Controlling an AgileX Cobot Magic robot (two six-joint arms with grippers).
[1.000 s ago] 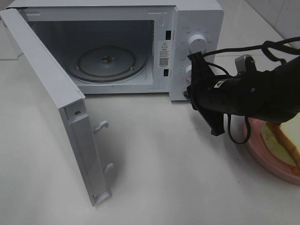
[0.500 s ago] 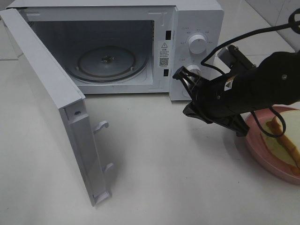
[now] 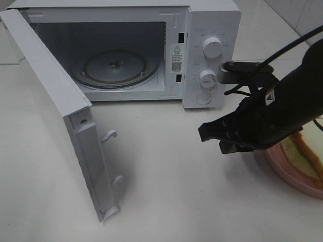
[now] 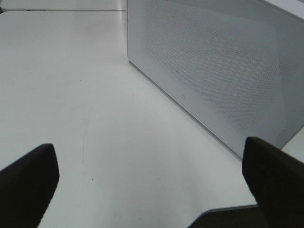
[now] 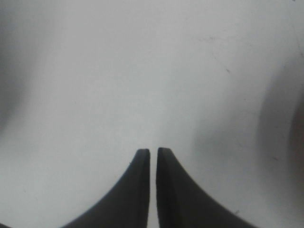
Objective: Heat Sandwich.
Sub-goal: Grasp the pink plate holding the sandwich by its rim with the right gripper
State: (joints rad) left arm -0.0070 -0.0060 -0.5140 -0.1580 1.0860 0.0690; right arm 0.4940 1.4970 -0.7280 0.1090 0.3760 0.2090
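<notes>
My right hand (image 5: 153, 151) is clenched almost fully, with only a thin slit between the two dark fingertips (image 5: 137, 190) and nothing in it. In the high view it (image 3: 204, 134) hangs low over the white worktop (image 3: 166, 196), fingers pointing toward the middle, in front of the microwave's control panel. I can't tell if it touches the surface. The black arm (image 3: 282, 108) runs back to the right and crosses over the pink plate (image 3: 287, 174).

The sandwich (image 3: 303, 150) lies on that plate at the far right edge of the worktop, just behind my right hand. It is partly hidden by the arm and cut off by the frame. I can make out pale yellow filling and a tan crust.

My left hand (image 4: 147, 145) is released, fingers spread wide at the two lower corners of its wrist view, nothing between them. It faces bare worktop (image 4: 95, 95), with the grey perforated door panel (image 4: 213, 71) close by. It doesn't appear in the high view.

The microwave (image 3: 212, 20) sits at the back, its door (image 3: 50, 111) swung fully open to the left. The glass turntable (image 3: 115, 68) is bare inside. Two knobs (image 3: 212, 47) and a round button (image 3: 203, 98) are on the panel.
</notes>
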